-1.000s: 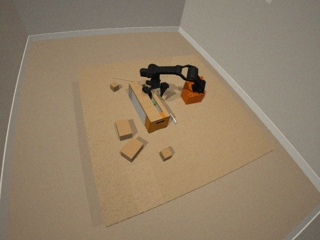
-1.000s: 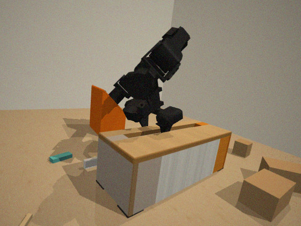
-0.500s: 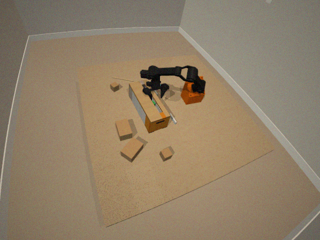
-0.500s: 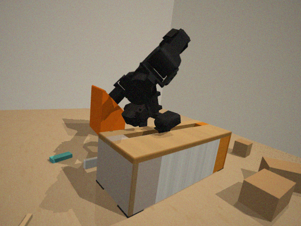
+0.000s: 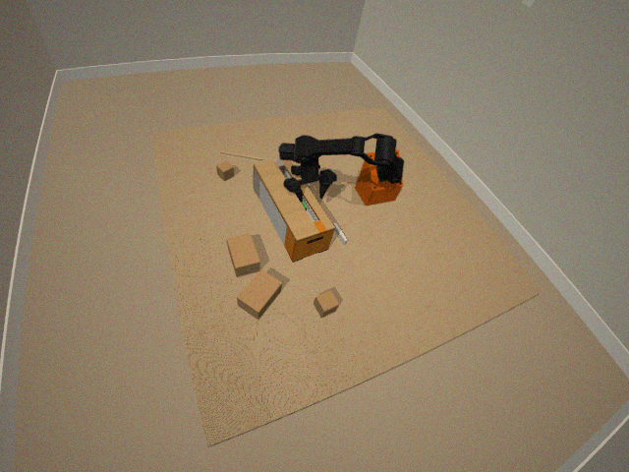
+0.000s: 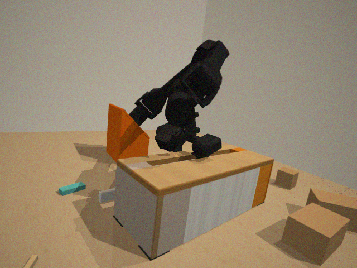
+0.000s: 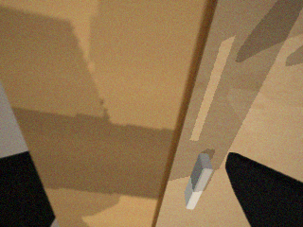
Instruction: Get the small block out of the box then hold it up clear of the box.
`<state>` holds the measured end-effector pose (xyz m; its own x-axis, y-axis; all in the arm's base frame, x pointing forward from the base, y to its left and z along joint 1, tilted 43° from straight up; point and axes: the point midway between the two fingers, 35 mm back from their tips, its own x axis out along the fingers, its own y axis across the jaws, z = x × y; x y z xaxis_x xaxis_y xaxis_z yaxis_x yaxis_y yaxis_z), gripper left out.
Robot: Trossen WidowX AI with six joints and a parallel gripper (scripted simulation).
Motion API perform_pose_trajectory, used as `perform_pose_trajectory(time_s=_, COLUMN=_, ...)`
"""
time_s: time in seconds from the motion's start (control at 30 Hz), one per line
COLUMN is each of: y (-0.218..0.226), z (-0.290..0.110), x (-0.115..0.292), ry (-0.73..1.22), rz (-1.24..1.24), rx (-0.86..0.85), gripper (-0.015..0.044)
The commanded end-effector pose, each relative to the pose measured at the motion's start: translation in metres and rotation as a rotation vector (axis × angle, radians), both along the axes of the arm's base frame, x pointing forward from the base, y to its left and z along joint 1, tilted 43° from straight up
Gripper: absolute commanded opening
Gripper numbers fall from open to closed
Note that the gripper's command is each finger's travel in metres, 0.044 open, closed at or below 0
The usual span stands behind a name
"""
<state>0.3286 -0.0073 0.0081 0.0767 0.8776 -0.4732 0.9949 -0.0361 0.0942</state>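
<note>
Block (image 5: 305, 206): a tiny green bit, seen only in the top view, near the middle of the picture. It sits down inside the long slot in the top of the box (image 5: 284, 203), just below the black gripper (image 5: 311, 187). In the other two views I cannot see the block.

The gripper's two fingers stand wide apart and hold nothing. In the side view the right-hand finger (image 6: 206, 145) is down in the slot, and the other one (image 6: 168, 139) hangs over the far edge of the box. In the wrist view the fingers show as dark shapes in the bottom corners, with the box's wooden top filling the left and middle.

A small grey piece (image 7: 198, 181) lies on the table just past the box edge, low and right of middle in the wrist view.

The arm goes back to an orange base (image 5: 378, 185), right of the box in the top view. Four brown cubes (image 5: 258, 293) lie around the box. A little teal bar (image 6: 71, 187) lies at the left of the side view.
</note>
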Motion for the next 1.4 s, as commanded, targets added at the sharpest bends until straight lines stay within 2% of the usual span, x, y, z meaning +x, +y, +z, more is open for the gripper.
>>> perform_pose_trajectory(time_s=0.0, y=0.007, z=0.008, x=0.001, ry=-0.010, rz=0.001, rx=-0.001, gripper=0.0400)
perform_pose_trajectory(time_s=1.37, y=0.066, z=0.062, x=-0.002, ry=-0.010, rz=0.001, rx=0.003, gripper=0.0400)
